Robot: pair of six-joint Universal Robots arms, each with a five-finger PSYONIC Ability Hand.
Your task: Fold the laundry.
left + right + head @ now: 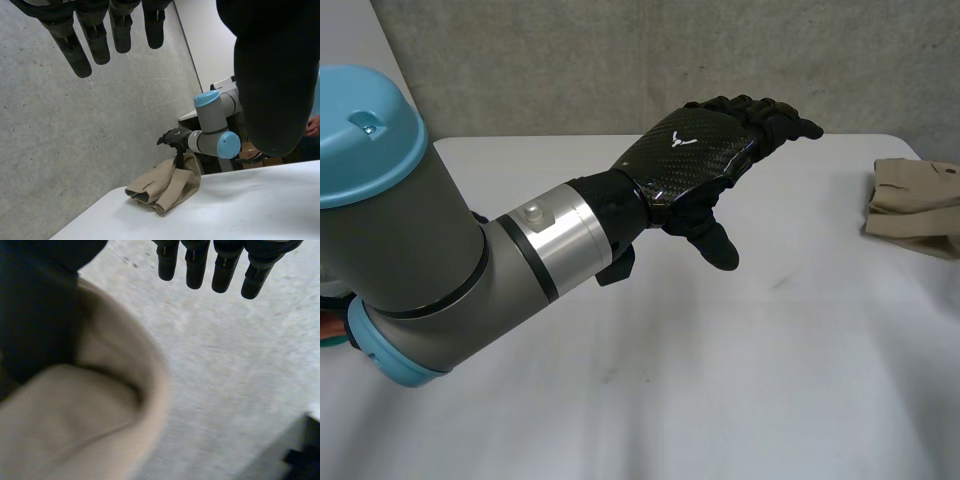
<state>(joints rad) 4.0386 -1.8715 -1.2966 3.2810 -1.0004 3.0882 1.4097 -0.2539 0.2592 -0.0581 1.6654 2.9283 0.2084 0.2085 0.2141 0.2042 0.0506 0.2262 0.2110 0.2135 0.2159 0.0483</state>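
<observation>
Left arm (pixel 440 250) is right up at the head camera. Its left hand (pixel 695 150) hangs in the air over the middle of the white table (pixel 720 400), fingers (pixel 75 50) straight and loose, thumb dropped, nothing in it. So you've got a free, released hand there.

The tan garment (pixel 165 187) is at the table's right edge, well apart from the left hand. It sits as a compact bundle, layers doubled over each other, one end a bit rumpled.

Right hand (pixel 172 137) is over that bundle. Its wrist view has the fingers (pixel 222 265) straight and clear of the fabric, with only the thumb (pixel 35 315) down against the cloth. No pinch that I can see; I'd call it relaxed, resting on the garment rather than gripping.

Progress, my read: late. The garment looks folded down to a small stack, not spread flat, and no other laundry is on the table. What's likely left is squaring up the rumpled end, pressing the stack flat and getting the right hand off it. I can't tell if the hidden layers line up, so check that before you call it done.
</observation>
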